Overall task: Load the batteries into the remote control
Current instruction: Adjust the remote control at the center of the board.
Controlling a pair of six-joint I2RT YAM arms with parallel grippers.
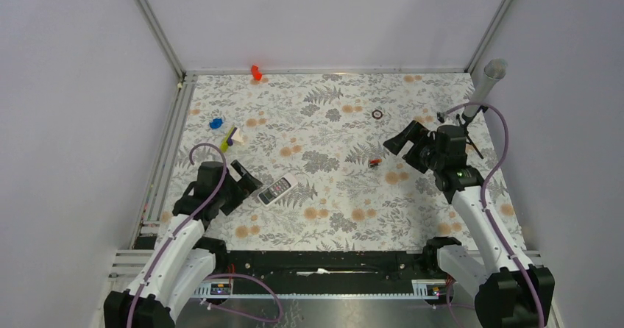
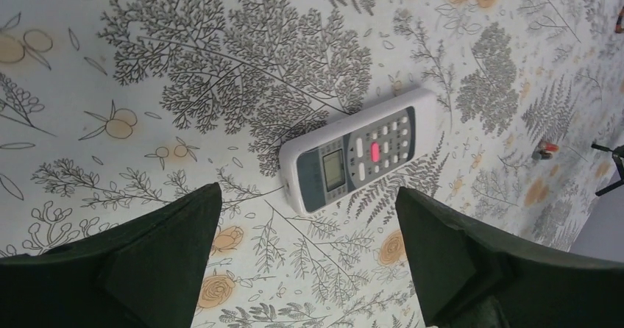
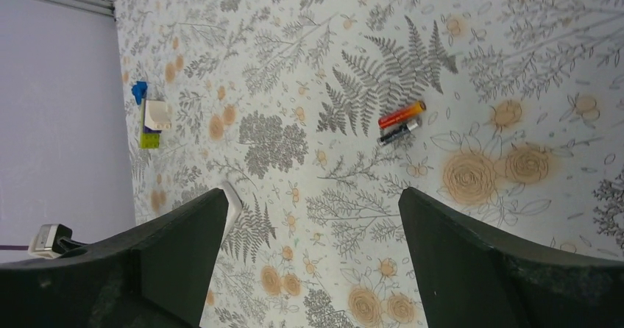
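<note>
Remote control (image 1: pixel 277 190) lies face up on the floral table (image 1: pixel 346 221), with the left gripper (image 2: pixel 307 192) just off its left end, jaws spread wide and empty. The batteries (image 3: pixel 401 122) lie side by side well to the remote's right. The right gripper (image 3: pixel 313 192) is farther right, past them, also spread and holding nothing.

Plain lilac-grey walls (image 1: pixel 66 85); floral-print tabletop (image 1: pixel 331 133); metal corner rails (image 1: pixel 156 26); even soft light.
</note>
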